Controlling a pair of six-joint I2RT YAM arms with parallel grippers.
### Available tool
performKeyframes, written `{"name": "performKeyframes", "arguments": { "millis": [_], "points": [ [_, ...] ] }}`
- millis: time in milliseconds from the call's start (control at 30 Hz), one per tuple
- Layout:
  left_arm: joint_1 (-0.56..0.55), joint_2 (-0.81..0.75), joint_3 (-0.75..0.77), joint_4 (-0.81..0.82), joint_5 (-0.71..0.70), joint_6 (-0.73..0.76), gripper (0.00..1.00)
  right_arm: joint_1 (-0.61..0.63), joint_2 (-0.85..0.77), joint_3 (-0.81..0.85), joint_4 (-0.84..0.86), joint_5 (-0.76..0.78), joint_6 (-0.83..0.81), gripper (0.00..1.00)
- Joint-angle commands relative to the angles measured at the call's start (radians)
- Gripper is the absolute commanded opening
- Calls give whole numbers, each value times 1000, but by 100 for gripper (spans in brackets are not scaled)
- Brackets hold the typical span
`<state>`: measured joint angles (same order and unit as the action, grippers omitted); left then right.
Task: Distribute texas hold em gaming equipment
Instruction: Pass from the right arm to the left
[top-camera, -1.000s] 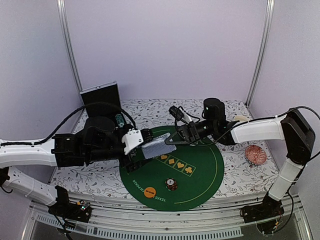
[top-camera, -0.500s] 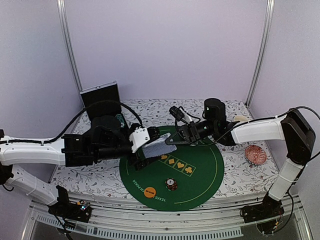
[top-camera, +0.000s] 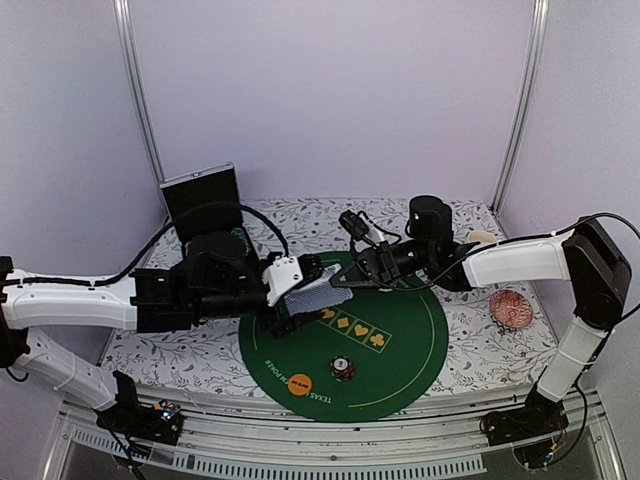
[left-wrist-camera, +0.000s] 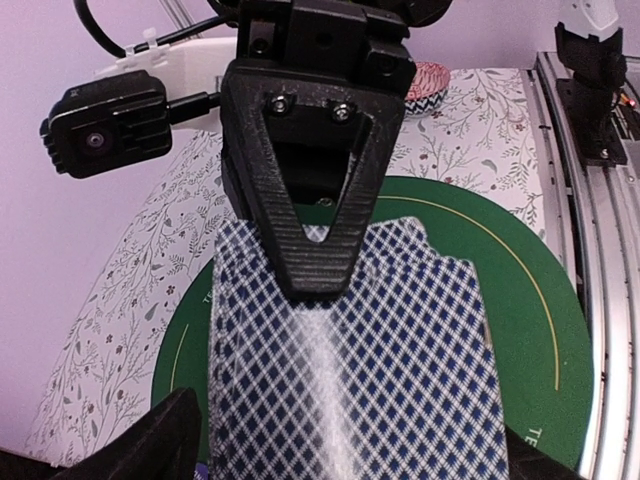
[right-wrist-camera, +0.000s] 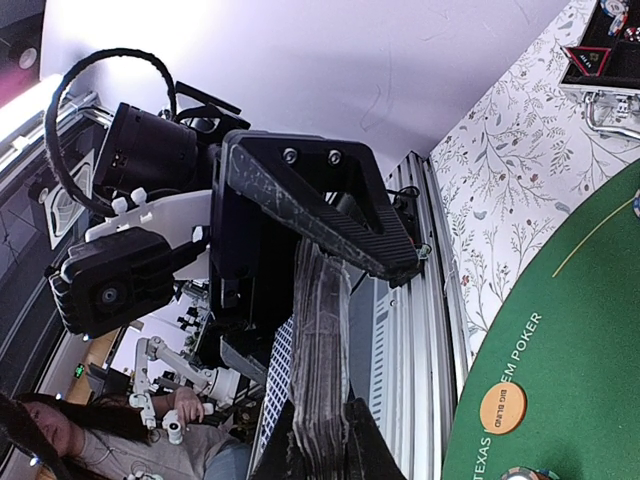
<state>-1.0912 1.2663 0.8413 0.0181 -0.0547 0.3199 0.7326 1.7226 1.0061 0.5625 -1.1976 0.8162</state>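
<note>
Top view: the job has only just begun. The green mat (top-camera: 405, 350) has the orange disc (top-camera: 298, 381) at its 7 o'clock edge and one chip stack (top-camera: 343, 369) near 6 o'clock. I see no cards lying on it. The cards (top-camera: 318, 292) are all up in the air over the mat's 11 o'clock side. My right gripper (top-camera: 346, 283) is pinched tight on them. My left gripper (top-camera: 303, 295) is at the cards with its jaws wide apart. Next to the earlier picture, my left arm has slid toward 3 o'clock, closer to the cards. The right arm and the cards have stayed put.

Left wrist: the blue-checked cards (left-wrist-camera: 390, 380) fill the view, fanned a little. One finger of the right gripper (left-wrist-camera: 315, 265) presses on them. My left fingers (left-wrist-camera: 165, 440) sit one on each side. I cannot tell if they touch the cards.

Right wrist: the cards (right-wrist-camera: 320, 340) show edge-on in my right grip. The open case (right-wrist-camera: 612, 98) at 1 o'clock holds the triangle marker (right-wrist-camera: 588, 58), so that is left to hand out too.
</note>
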Motion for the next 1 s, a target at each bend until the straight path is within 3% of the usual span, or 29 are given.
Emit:
{"name": "performKeyframes", "arguments": {
  "millis": [0, 267, 367, 967],
  "points": [
    [25, 16, 1, 28, 10, -11, 83, 4, -32, -8, 36, -8, 7, 2],
    [26, 7, 5, 30, 0, -12, 63, 4, -26, -14, 35, 4, 9, 3],
    [26, 4, 8, 24, 2, -15, 57, 4, -22, -14, 34, 8, 11, 9],
    [25, 31, 39, -26, 22, -25, 49, 29, 29, 10, 28, 42, 20, 49]
  ]
}}
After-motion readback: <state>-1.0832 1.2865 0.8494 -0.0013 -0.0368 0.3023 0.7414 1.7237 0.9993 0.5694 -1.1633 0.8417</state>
